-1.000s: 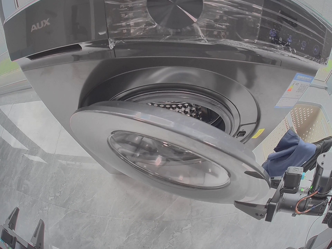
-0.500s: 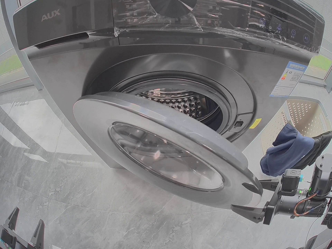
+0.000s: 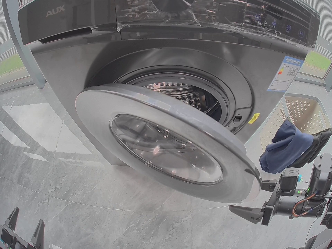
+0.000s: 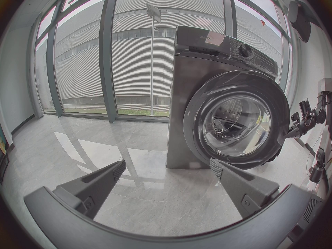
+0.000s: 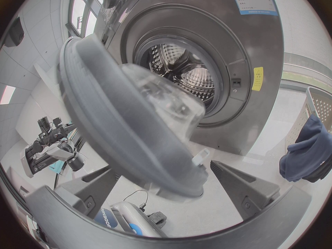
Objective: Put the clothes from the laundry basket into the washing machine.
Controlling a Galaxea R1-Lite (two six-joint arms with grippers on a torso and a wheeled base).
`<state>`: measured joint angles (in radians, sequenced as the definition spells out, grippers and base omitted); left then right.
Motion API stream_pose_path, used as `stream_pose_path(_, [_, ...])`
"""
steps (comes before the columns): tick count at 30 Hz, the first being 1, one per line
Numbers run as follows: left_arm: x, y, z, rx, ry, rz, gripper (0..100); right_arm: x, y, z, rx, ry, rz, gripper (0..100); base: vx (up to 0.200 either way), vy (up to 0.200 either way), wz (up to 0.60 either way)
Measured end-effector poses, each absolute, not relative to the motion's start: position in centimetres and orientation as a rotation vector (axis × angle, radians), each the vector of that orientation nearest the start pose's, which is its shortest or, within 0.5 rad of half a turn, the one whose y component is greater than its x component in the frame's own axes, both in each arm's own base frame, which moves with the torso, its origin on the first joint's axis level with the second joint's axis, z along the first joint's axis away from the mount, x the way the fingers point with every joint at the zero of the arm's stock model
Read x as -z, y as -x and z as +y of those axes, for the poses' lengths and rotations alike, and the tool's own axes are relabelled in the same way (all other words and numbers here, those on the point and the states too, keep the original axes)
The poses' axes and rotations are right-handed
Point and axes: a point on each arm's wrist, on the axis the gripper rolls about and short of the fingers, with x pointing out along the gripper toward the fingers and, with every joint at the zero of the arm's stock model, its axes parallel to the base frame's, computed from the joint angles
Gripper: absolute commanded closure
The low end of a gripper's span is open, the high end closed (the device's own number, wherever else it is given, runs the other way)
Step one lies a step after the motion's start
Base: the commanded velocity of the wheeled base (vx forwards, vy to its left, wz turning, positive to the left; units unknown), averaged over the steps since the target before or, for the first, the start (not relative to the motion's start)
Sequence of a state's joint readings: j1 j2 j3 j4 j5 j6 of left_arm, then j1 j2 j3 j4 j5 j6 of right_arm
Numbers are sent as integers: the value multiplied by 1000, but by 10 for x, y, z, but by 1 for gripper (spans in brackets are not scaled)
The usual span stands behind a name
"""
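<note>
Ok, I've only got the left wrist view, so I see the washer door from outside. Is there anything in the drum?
Observer: In the right wrist view the drum shows bare metal, with no clothes in the part I can see.
Operator: Where are the clothes then?
Observer: A blue garment hangs over the rim of the laundry basket, to the right of the washing machine. A dark garment lies beside it.
Operator: Is the right gripper holding anything?
Observer: No. The right gripper is open, with the rim of the door between its fingers. I cannot tell whether they touch it.
</note>
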<state>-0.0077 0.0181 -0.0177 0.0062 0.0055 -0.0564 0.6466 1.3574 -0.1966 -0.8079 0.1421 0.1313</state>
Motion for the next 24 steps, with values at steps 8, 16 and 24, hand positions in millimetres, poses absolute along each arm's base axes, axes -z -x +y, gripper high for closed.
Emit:
stream_pose_path(8, [-80,23,0,2,56,6,0,-112,-120,101,-785,2,465,0,0,0,0])
stream_pose_path(16, [-80,23,0,2,56,6,0,-93,-113,82,-710,47,536,0,0,0,0])
stream_pose_path(24, [-80,23,0,2,56,6,0,-91,-129,58,-522,45,535,0,0,0,0])
